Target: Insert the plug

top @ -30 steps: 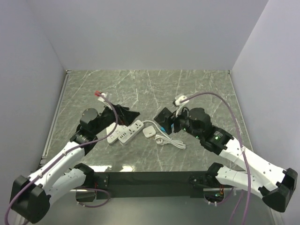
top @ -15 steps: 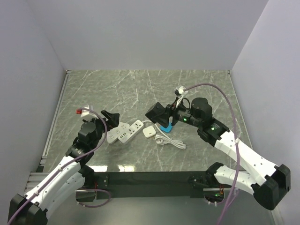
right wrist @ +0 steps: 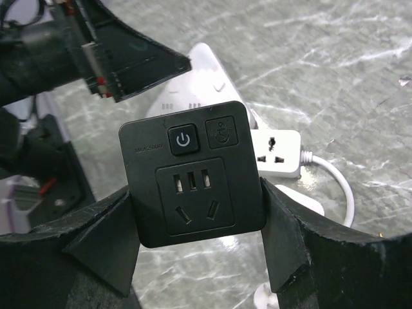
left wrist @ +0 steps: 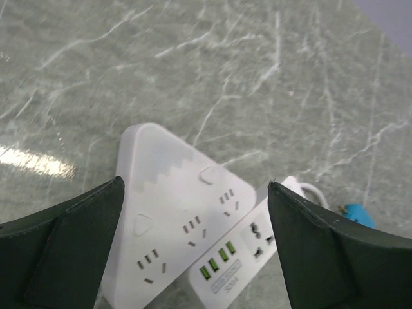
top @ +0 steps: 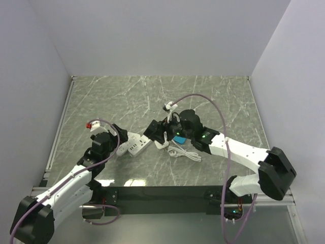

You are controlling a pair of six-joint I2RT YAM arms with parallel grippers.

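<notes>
Green marble table (top: 213,96), left gripper (left wrist: 193,185) left of centre, spread wide and empty over a white triangular power strip (left wrist: 174,212), white rectangular strip (left wrist: 239,256) just beside it, right gripper (right wrist: 196,215) at centre clamped on a black plug adapter (right wrist: 192,175), coiled white cable (top: 184,154) lower right.

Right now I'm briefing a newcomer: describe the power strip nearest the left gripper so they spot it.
On the marble table, look just ahead of the left gripper. The white strip there is triangular; its neighbour is long, rectangular, with green ports.
</notes>
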